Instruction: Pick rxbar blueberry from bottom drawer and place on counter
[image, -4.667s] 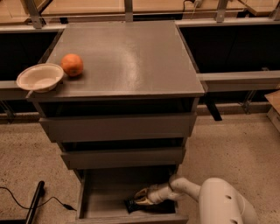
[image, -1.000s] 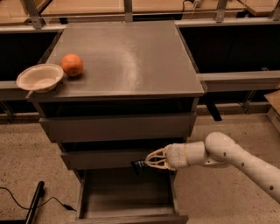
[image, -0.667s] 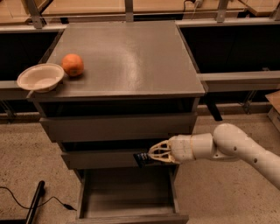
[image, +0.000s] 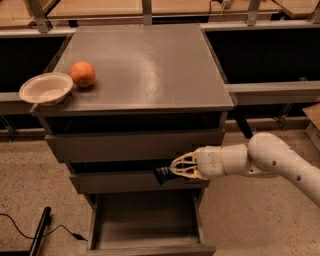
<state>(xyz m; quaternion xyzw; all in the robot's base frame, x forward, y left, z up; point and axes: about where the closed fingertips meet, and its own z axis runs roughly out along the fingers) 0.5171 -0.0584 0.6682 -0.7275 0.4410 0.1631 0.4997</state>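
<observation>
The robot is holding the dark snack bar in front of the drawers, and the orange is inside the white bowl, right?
Not quite. The tool does hold the dark snack bar in front of the drawers, but the orange sits on the counter beside the white bowl, not inside it. The camera view shows this.

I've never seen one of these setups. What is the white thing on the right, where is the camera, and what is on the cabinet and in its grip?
The white thing is a robot arm on a mobile base, reaching in from the right. Its two-finger gripper sits in front of the middle drawer, shut on a small dark bar, the rxbar blueberry. There is one camera, looking down at the cabinet's front; where it is mounted is not known. Below, the bottom drawer stands open. On the grey counter, near its left edge, an orange lies beside a pale bowl.
</observation>
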